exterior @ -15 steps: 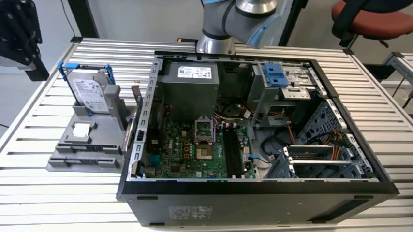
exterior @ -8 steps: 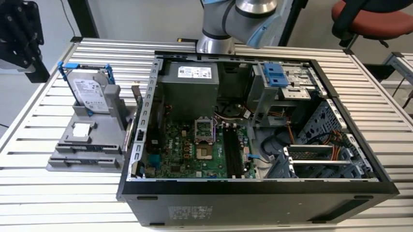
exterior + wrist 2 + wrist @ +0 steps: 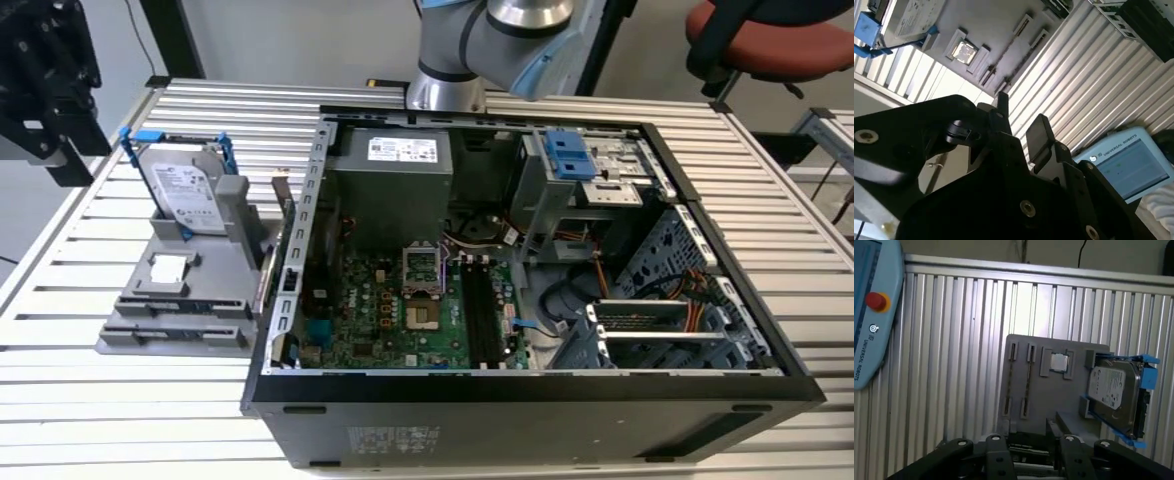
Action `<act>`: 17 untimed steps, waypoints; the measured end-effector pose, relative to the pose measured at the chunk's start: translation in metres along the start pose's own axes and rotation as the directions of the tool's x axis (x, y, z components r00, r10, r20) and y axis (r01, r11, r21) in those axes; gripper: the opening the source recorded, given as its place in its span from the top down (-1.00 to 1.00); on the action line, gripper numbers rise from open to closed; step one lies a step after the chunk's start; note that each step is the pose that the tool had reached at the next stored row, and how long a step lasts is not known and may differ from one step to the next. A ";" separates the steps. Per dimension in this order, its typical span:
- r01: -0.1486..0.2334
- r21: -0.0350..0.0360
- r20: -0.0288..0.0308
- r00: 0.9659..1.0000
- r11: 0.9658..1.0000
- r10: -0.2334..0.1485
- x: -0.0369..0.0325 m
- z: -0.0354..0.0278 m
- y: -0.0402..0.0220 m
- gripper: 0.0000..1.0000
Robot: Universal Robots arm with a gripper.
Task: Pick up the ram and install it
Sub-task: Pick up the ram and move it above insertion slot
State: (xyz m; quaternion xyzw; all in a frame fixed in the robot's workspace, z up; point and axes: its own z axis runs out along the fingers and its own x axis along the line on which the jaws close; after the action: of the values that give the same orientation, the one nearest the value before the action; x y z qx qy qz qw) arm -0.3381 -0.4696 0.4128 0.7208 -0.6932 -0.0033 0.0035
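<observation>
The ram (image 3: 1029, 382) is a thin dark stick standing on edge in a slot of the grey holder (image 3: 1041, 405), which rests on the slatted table to the exterior view's left of the open computer case (image 3: 534, 300). In the exterior view the ram (image 3: 180, 308) shows as a dark line at the holder's front end. My gripper (image 3: 1021, 115) hangs well above the table, apart from the holder, open with nothing between its black fingers (image 3: 1040, 131). The motherboard's long black slots (image 3: 483, 310) lie inside the case.
On the same holder sit a silver hard drive in a blue bracket (image 3: 187, 185) and a small square chip (image 3: 170, 268). A teach pendant (image 3: 874, 310) lies on the table. The arm's base (image 3: 454, 60) stands behind the case. A red chair (image 3: 787, 40) is at the back right.
</observation>
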 end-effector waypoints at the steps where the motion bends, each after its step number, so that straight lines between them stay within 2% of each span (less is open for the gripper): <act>1: -0.018 0.000 0.000 1.000 1.000 0.018 0.0000 0.0018 0.0000 -1.00; 4: -0.071 0.000 0.001 0.997 0.997 0.071 0.0000 0.0072 -0.0001 -1.00; 8: -0.101 0.000 0.001 0.995 0.995 0.101 0.0000 0.0146 -0.0001 -1.00; 15: -0.109 0.001 0.001 0.994 0.994 0.109 0.0000 0.0272 -0.0003 -1.00; 17: -0.109 0.003 0.006 0.994 0.994 0.109 0.0000 0.0300 -0.0003 -1.00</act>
State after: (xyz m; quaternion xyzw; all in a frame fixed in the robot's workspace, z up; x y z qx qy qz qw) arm -0.3381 -0.4696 0.3828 0.6818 -0.7315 -0.0044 0.0005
